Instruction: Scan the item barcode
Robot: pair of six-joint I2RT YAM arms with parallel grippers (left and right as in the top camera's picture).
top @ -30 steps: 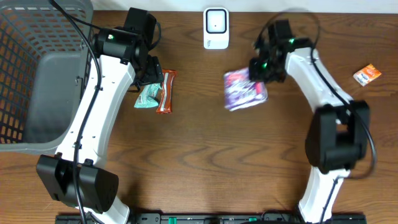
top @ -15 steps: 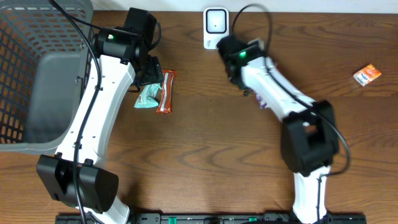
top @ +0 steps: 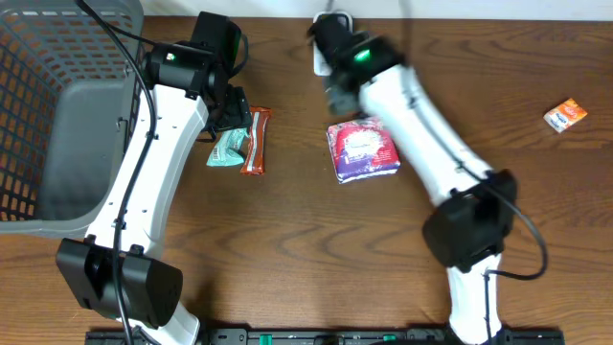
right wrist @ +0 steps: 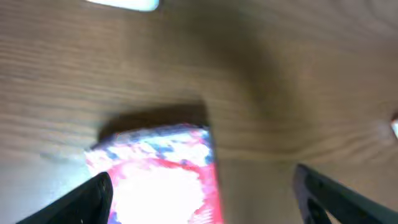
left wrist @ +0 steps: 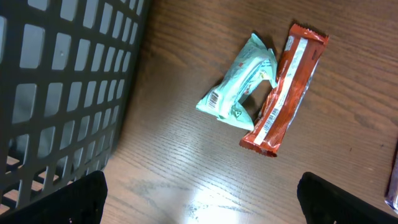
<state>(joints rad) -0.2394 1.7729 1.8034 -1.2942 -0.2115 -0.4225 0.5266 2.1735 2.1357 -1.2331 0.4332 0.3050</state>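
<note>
The right gripper (right wrist: 208, 196) is now gaping wide and empty at upper centre, having released the purple packet (top: 362, 149), which is lying flat mid-frame. The left gripper (left wrist: 208, 199) is staying wide open above the mint packet (top: 228, 149) and red bar (top: 255, 141).

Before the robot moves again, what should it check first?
1. Right gripper open: ok.
2. Purple packet lying on the table, not gripped: ok.
3. Left gripper open and empty: ok.
4. Green packet and red bar apart for a clean grab: not ok, they touch.
5. Scanner in plain view: not ok, the right arm covers most of it.
6. Purple packet's barcode facing up: cannot tell.
</note>
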